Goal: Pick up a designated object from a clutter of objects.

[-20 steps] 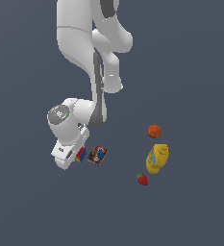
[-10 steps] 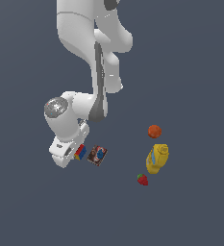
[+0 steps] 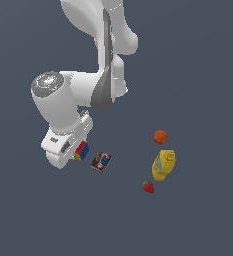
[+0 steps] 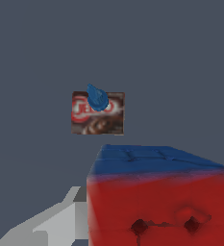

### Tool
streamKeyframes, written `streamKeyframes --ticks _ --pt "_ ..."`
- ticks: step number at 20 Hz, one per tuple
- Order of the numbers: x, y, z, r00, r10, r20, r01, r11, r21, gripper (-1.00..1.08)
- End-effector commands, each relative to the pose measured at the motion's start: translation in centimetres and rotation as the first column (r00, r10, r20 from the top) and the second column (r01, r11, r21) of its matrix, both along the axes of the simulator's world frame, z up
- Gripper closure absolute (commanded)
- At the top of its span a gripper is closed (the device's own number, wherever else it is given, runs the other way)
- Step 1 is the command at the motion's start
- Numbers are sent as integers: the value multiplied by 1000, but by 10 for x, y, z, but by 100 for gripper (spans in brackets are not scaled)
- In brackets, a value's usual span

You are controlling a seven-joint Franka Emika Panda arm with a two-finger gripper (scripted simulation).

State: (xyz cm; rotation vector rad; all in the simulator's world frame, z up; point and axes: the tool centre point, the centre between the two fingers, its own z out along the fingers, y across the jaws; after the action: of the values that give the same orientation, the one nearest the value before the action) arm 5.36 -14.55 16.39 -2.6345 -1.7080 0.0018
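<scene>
The multicoloured cube (image 3: 82, 150) shows red, blue and yellow tiles and sits between the fingers of my gripper (image 3: 79, 150), which is shut on it and holds it off the surface. In the wrist view the cube (image 4: 156, 192) fills the near part of the picture with a red face and a blue face, and one grey finger (image 4: 51, 226) shows beside it. The rest of the clutter lies below: the flat dark printed box (image 3: 101, 162) is just to the exterior view's right of the cube. The box also shows in the wrist view (image 4: 98, 113).
An orange ball (image 3: 160, 136), a yellow bottle (image 3: 164, 165) lying on its side and a red strawberry (image 3: 148, 187) lie at the exterior view's right. A small blue shape (image 4: 97, 98) shows in front of the box in the wrist view.
The hand has risen a little with the cube in it, and the wrist has swung up and towards the exterior view's left. The other objects have not moved.
</scene>
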Motion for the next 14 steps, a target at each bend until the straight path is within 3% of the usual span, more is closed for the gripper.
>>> streamKeyframes --ticks 1,14 --pt "4 4 31 1000 0 2 0 1000 0 108" --pt "25 22 162 1000 -1 2 1 1000 1 108"
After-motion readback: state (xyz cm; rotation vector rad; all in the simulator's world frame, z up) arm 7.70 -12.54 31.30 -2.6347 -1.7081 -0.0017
